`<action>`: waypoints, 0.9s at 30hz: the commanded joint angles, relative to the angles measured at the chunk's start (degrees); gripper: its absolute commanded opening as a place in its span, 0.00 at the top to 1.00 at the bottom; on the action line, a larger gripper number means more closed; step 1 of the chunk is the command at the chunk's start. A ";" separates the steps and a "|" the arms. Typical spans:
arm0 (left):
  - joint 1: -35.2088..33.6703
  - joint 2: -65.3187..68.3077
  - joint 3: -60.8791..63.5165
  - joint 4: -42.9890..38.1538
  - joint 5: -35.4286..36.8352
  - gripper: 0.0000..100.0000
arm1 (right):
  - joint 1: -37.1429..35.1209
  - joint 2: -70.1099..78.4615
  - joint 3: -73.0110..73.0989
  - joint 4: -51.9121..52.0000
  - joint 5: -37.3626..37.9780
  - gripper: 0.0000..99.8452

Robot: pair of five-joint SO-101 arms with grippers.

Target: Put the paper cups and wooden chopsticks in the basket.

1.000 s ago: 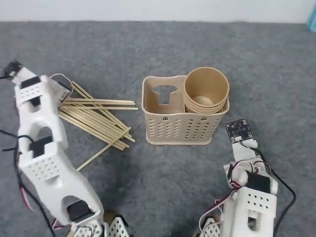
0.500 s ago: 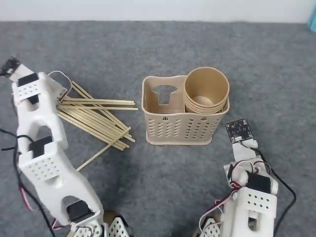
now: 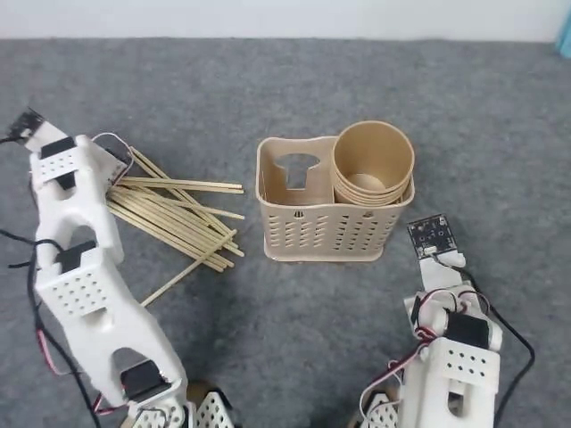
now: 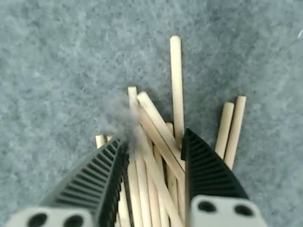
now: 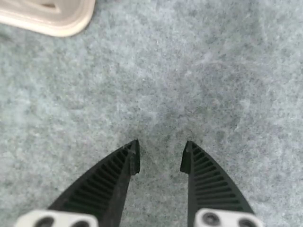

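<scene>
In the high view the beige basket (image 3: pixel 321 234) stands on the grey felted tabletop (image 3: pixel 268 89). A nested stack of paper cups (image 3: pixel 373 160) already sits in the compartment farther from the left arm (image 3: pixel 76 259). The wooden chopsticks (image 3: pixel 174 214) lie loosely fanned on the tabletop beside the basket, on the left arm's side and not touching it, with that arm's end over their far ends. In the left wrist view the left hand (image 4: pixel 155 142) is partly open, its jaws straddling several chopstick (image 4: pixel 175 85) ends but not yet closed on them. The sticks look light, stiff and smooth, so they are likely to roll, splay or slip out singly. A hold across the point where most of them cross, squeezing them into one bundle, seems safer than pinching the tips. In the right wrist view the right hand (image 5: pixel 161 144) hangs partly open with nothing in it over bare tabletop, near one rounded corner of the basket (image 5: pixel 52 16). The cups, thin and easily crushed, need no further handling.
</scene>
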 commanded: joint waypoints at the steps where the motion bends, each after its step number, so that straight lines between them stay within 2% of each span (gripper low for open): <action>1: 0.26 -0.44 -4.00 2.73 0.79 0.83 | -0.22 -1.10 -0.53 -0.92 0.79 0.84; 6: 0.18 -0.18 -8.04 8.53 0.53 0.95 | -0.22 -1.10 -0.53 -0.92 0.79 0.84; 8: 0.00 -0.44 -9.80 10.81 -1.67 0.99 | -0.13 -1.10 -0.53 -0.92 0.79 0.84; 13: -0.09 -0.53 -12.18 15.03 -3.69 0.99 | -0.04 -1.10 -0.53 -0.92 0.79 0.84; 25: -0.09 -0.09 -15.69 16.53 -3.69 0.98 | -0.04 -1.10 -0.53 -0.84 0.79 0.84; 27: 0.00 -0.09 -15.87 16.26 -3.78 0.96 | -0.13 -1.10 -0.53 -0.84 0.79 0.84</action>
